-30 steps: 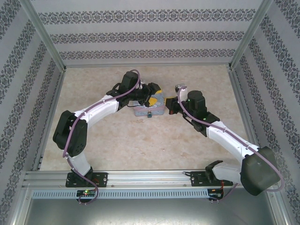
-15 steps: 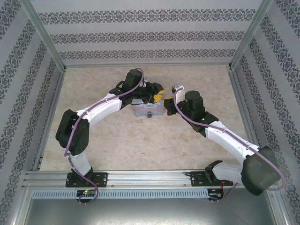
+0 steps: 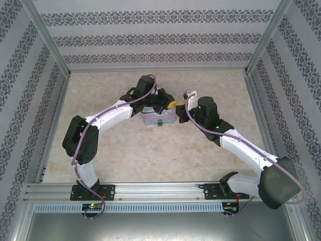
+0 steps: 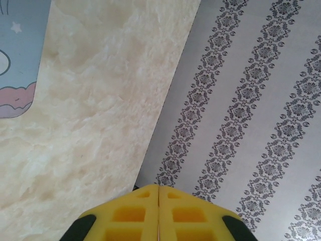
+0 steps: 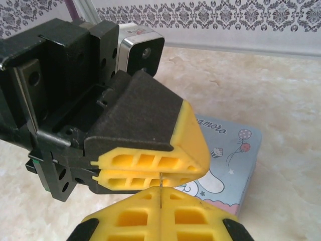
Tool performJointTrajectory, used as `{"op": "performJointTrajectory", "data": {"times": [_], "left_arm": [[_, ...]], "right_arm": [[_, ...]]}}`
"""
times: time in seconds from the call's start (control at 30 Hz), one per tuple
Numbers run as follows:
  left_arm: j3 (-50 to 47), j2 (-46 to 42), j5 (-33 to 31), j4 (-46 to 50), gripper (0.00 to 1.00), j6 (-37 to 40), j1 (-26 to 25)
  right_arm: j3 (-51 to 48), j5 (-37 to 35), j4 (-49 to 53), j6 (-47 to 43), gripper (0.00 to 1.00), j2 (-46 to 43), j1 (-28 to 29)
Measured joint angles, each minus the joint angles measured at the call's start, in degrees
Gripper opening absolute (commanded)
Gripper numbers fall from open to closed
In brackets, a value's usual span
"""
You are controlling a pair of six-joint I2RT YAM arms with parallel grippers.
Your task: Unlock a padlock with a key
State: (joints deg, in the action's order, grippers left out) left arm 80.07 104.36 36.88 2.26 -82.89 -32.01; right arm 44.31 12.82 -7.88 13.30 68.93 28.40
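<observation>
I count two arms, two tools, one tin point(image 3: 150, 120), one padlock and one key. The padlock point(image 3: 159, 123) sits against the tin's 6 o'clock side on the worktop point(image 3: 150, 160). The right tool point(image 5: 159, 197) is clamped on the key point(image 5: 160, 181), a thin sliver standing up from its pads. The left tool point(image 4: 158, 197) has its pads pressed together on the upper end of that sliver, by the tin's 2 o'clock corner. A second ago the left tool's pads were apart and sat nearer 9 o'clock. The tin and padlock have not shifted.
</observation>
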Motion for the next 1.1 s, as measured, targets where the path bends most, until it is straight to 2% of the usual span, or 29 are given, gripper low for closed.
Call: {"op": "performJointTrajectory", "data": {"times": [0.13,0.2,0.33,0.53,0.67,0.9,1.03,1.1], "left_arm": [[0.00,0.07,-0.04,0.09,0.00,0.09,-0.02],[0.00,0.07,-0.04,0.09,0.00,0.24,-0.02],[0.00,0.07,-0.13,0.09,0.00,2.40,-0.02],[-0.02,0.07,-3.15,0.00,0.00,10.60,0.26],[-0.83,0.02,-5.25,-1.99,0.00,17.44,0.61],[-4.68,-0.48,-8.37,-10.47,0.00,26.62,0.63],[-7.43,-0.85,-10.16,-18.21,0.00,28.00,0.63],[-9.40,-1.20,-11.37,-22.08,0.00,28.02,0.63]], "right_arm": [[0.00,-0.20,0.00,0.00,0.01,0.02,0.00],[0.00,-0.24,0.00,0.31,0.19,0.02,-0.02],[0.00,0.26,-0.13,3.48,0.38,-0.17,-1.46],[-0.90,4.28,-1.90,14.64,0.44,-3.41,-9.77],[-1.81,8.41,-3.61,24.15,0.50,-4.68,-12.90],[-3.89,14.40,-7.82,43.23,0.57,-2.38,-14.29],[-4.44,15.98,-11.23,53.24,0.64,-0.52,-14.14],[-4.57,16.13,-12.94,57.66,0.64,0.13,-13.64]]}}
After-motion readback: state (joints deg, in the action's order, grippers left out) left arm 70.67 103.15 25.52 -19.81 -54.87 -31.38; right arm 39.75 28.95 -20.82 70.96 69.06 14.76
